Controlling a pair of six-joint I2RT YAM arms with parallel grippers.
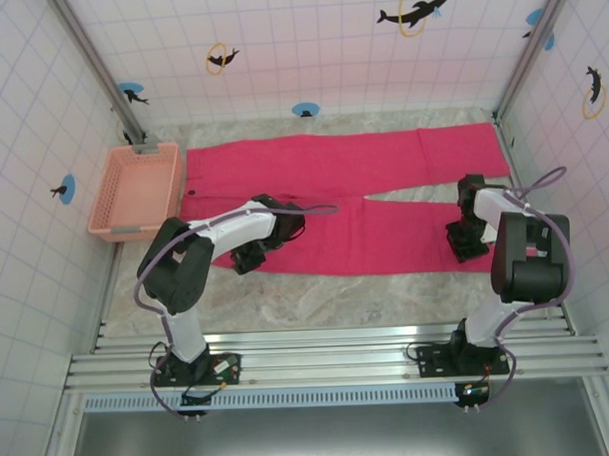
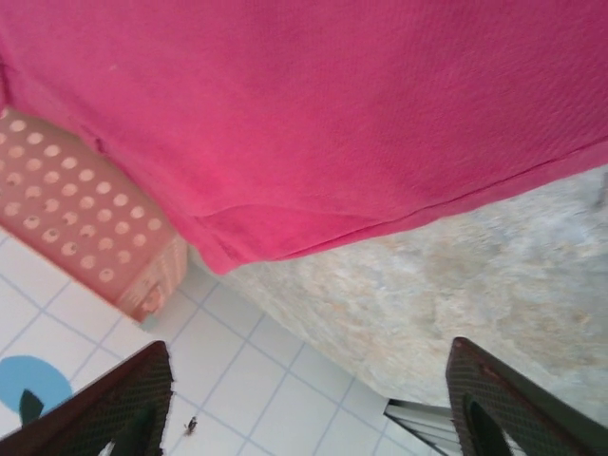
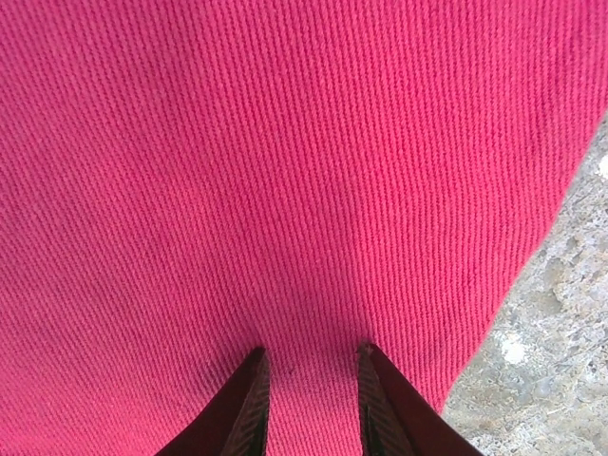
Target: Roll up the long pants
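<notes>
Pink-red pants (image 1: 352,166) lie flat across the marbled table (image 1: 317,303), with the waist at the left just beside the basket (image 1: 138,189) and both legs stretched to the right. At the near waist corner hangs the left gripper (image 2: 309,351), its fingers spread wide with nothing between them. On the near leg, by the cuff end, the right gripper (image 3: 312,350) presses its tips onto the cloth. They stand close together with a narrow strip of fabric between, but whether it is truly pinched cannot be told.

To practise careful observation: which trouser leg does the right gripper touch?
The near leg, closest to the arm bases; the far leg lies by the back wall.
</notes>
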